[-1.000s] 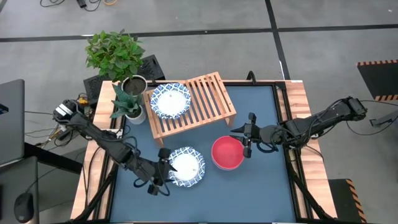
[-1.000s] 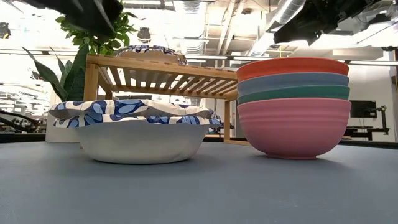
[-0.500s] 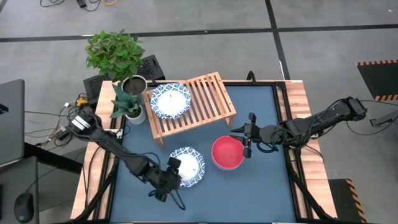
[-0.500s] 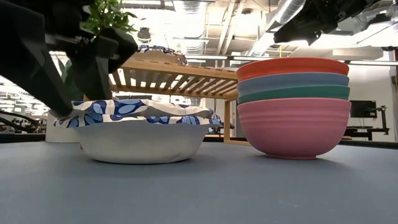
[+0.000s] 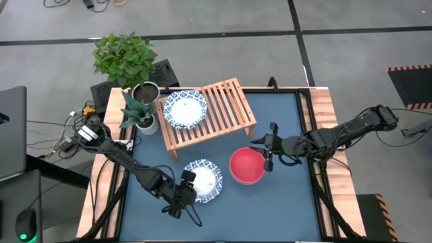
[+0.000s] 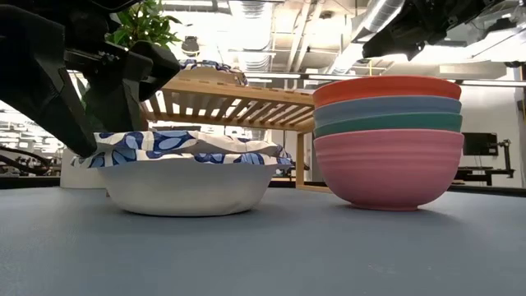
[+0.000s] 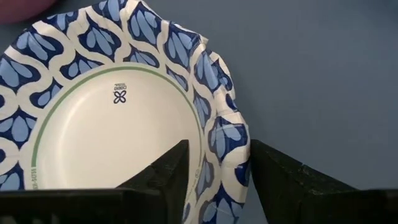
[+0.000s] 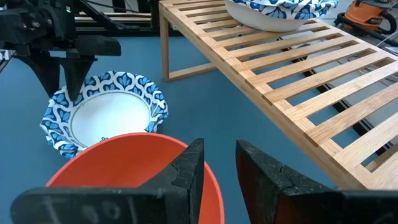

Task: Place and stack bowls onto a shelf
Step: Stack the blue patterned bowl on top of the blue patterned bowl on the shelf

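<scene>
Patterned bowl [image 5: 202,180] lower centre of high view, on bench [image 5: 283,135], near edge. Left gripper [image 5: 181,196] at its lower-left rim; in left wrist view fingers [image 7: 168,177] straddle the rim w/ a narrow gap, one inside, one outside. Not clearly clamped yet; bowl sits flat in low view.

Second patterned bowl [image 5: 185,109] already on shelf [image 5: 229,111], left half, upper centre of frame. Right half of slats bare.

Stack of plain bowls [image 6: 388,140] just right of the patterned one: red on top, then blue, teal, pink at base. Only red top [image 5: 246,165] visible from above. Right gripper [image 5: 268,154] hovers at stack's right edge, above it; fingers [image 8: 186,171] slightly apart, holding nothing, red rim below them.

Progress, by judgement: early. One bowl shelved; patterned bowl on bench + four plain ones left. Likely next: close on rim, lift, set onto shelved bowl or beside it. Plants [image 5: 128,67] upper left, beside shelf, clear of the work.
</scene>
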You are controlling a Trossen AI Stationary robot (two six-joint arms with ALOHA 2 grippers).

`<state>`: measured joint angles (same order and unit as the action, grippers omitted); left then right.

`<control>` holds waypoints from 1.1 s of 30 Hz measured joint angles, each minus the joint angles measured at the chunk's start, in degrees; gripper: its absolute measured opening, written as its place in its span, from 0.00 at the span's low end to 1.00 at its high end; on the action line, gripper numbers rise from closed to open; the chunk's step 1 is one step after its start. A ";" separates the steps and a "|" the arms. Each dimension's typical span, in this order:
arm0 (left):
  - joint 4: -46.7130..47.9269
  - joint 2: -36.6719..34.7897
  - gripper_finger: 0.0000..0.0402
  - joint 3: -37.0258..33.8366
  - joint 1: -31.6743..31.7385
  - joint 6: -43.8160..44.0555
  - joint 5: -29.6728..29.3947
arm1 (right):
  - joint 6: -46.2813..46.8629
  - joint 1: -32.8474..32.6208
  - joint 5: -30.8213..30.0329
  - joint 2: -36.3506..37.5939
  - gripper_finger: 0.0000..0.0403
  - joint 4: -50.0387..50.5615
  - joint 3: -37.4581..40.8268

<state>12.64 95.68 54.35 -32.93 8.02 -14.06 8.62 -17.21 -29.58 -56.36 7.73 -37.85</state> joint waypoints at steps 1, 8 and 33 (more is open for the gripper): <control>0.00 0.00 0.34 0.00 0.00 0.10 0.08 | -0.02 0.00 0.00 0.00 0.29 0.00 0.00; -0.10 -0.02 0.17 0.02 0.00 0.16 0.06 | -0.01 0.00 0.00 0.01 0.29 0.00 0.00; 10.78 -0.11 0.06 7.30 0.02 -0.85 -3.14 | -0.02 0.00 -0.04 0.02 0.29 0.57 0.00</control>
<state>23.43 95.57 61.65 -32.91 7.17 -17.21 8.60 -17.21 -29.63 -56.34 8.29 -37.85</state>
